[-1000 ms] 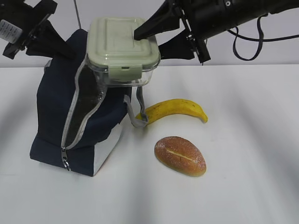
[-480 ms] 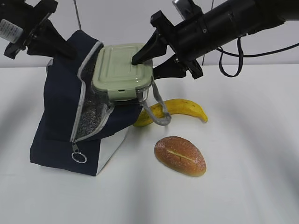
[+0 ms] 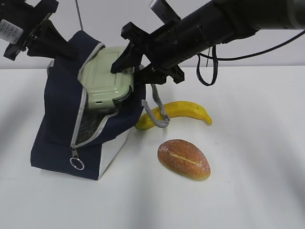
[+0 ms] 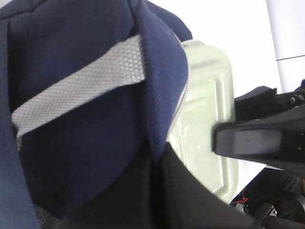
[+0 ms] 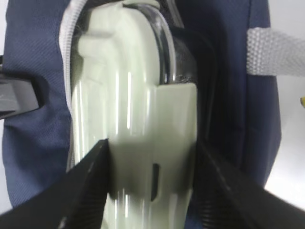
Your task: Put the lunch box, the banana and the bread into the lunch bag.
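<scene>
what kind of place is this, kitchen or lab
Likely a lab or robot test bench, not a kitchen: a bare white table against a plain wall, two black robot arms, and only a staged lunch bag, lunch box, banana and bread.

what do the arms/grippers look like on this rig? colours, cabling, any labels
Both arms are matte black. The right arm is a thick round tube ending in a gripper with tapered, wedge-shaped black fingers; a black cable loops beneath it. The left gripper is angular black too, with a white label near its wrist.
</scene>
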Available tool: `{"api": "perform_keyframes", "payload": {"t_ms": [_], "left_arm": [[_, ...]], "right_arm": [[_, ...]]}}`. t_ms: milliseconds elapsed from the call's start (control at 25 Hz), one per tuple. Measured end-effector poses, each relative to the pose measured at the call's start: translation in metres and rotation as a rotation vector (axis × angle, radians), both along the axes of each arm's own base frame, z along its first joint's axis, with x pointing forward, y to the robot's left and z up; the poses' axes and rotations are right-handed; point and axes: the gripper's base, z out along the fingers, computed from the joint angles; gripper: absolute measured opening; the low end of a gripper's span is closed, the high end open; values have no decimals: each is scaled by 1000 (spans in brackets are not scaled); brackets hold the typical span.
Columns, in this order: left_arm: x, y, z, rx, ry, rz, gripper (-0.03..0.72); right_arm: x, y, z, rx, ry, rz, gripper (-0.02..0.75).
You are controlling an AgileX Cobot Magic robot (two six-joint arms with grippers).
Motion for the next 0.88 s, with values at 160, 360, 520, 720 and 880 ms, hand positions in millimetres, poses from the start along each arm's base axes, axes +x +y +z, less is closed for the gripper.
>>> {"api": "perform_keyframes", "payload": {"t_ms": [160, 360, 520, 720, 880], "left_arm": [[0, 0, 0, 0, 0, 0, 0], [0, 0, 0, 0, 0, -1, 0], [0, 0, 0, 1, 0, 0, 0], [1, 0, -1, -1, 3, 0, 0], [4, -1, -8, -7, 21, 3, 0]], "right_arm": [[3, 7, -4, -1, 4, 3, 375], [7, 32, -17, -5, 22, 31, 376], [10, 47, -29, -10, 46, 46, 376], [14, 52, -37, -29, 62, 44, 375], [13, 58, -38, -31, 47, 39, 375]]}}
